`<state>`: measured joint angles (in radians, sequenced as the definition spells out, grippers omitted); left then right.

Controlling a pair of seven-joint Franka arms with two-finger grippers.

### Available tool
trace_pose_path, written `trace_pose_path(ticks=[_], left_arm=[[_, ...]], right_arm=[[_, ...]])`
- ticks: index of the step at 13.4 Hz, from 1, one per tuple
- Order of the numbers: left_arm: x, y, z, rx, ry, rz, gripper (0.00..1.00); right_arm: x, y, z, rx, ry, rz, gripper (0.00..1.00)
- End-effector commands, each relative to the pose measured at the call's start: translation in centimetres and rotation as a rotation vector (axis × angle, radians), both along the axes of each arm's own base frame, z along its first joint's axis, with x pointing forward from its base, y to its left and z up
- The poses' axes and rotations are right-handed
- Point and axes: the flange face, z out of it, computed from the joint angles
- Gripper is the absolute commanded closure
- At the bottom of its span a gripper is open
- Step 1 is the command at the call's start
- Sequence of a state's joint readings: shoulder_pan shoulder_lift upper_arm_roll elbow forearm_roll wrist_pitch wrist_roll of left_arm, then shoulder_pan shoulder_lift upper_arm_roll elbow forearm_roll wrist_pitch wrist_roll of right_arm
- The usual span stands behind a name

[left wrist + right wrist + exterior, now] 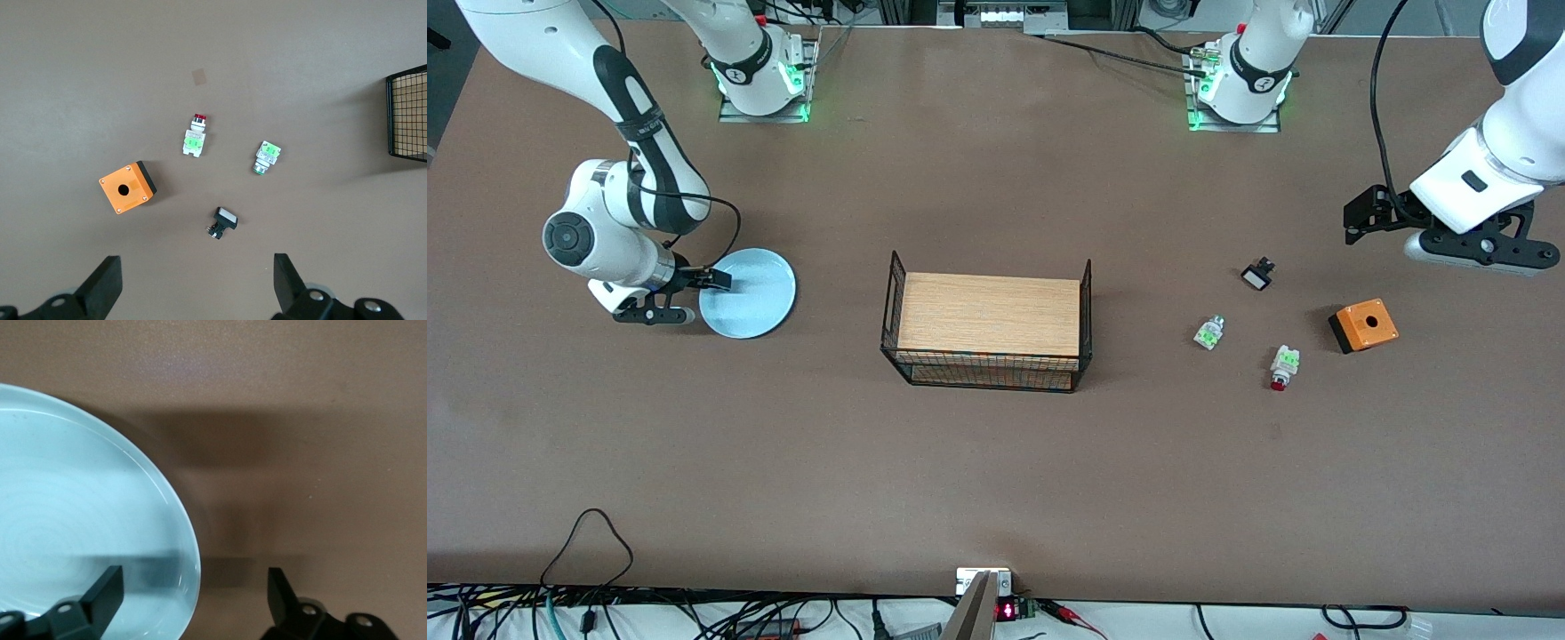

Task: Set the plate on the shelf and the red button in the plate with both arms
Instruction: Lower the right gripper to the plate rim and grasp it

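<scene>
The pale blue plate [749, 293] lies flat on the table toward the right arm's end. My right gripper [694, 298] is low at its edge and open. One finger is over the plate's inside and the other over the table, so the rim [192, 563] passes between them untouched. The red button [1282, 364] lies on its side toward the left arm's end, and it also shows in the left wrist view [195, 135]. My left gripper [1423, 233] hangs open and empty over bare table [197, 283], apart from the small parts.
A wire basket [987, 324] topped by a wooden board stands mid-table. Near the red button lie a similar piece without a red cap [1209, 332], a black-and-white piece [1257, 275] and an orange box [1363, 325] with a hole in its top.
</scene>
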<state>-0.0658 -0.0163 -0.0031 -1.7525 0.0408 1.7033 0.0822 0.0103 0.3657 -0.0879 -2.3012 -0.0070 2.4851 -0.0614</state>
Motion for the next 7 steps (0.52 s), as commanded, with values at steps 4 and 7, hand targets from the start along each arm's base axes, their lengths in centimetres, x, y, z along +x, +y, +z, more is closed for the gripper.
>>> trace_pose_path(ticks=[4,7], left_arm=[[0.41,0.09,0.54,0.021,0.006,-0.010,0.00],[0.35,0.10,0.43,0.021,0.012,-0.010,0.00]], right_arm=[[-0.20,0.09,0.14,0.000,-0.006,0.030,0.87],[-0.16,0.17,0.49,-0.001,-0.003,0.021,1.00]])
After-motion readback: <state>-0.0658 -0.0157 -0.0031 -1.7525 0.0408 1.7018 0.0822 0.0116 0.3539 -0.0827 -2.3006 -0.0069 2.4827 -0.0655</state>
